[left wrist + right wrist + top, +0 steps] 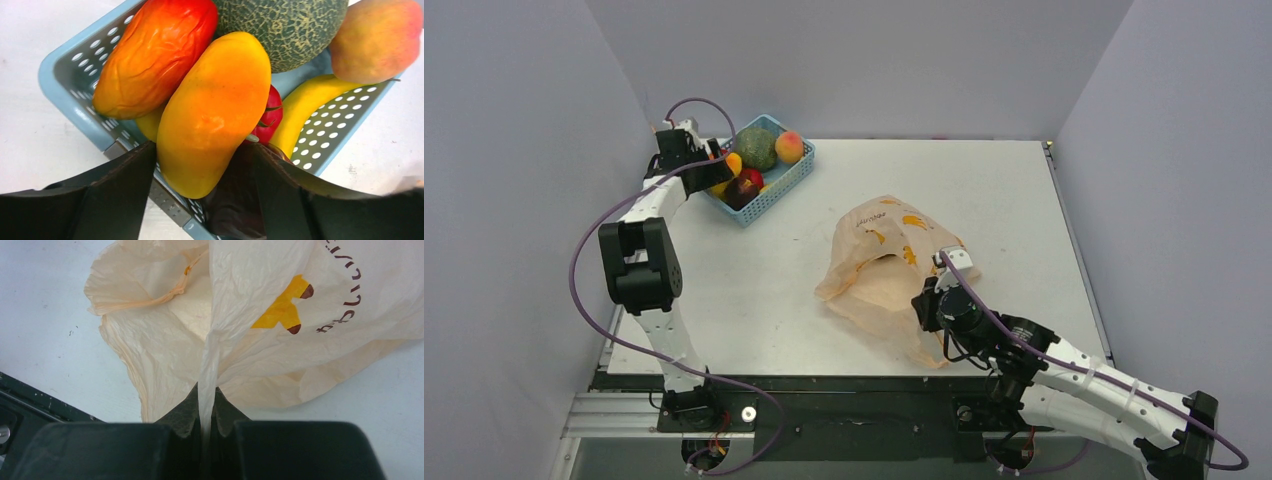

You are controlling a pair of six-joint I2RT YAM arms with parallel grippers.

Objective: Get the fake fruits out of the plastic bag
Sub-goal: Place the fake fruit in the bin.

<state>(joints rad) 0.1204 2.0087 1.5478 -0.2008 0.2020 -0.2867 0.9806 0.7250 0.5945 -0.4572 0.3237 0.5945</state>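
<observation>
Treat plastic bag as limp, tear-prone film; clamped by one fold in right pincer. Take light, glossy fake mango across waist, between parted left pincer.

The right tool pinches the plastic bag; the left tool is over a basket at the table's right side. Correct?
No. The right tool pinches the plastic bag; the left tool is over a basket at the table's left side, as the top view shows.

Plain pale grey walls on three sides of a white table; dark metal frame along near edge; soft, even light.
</observation>
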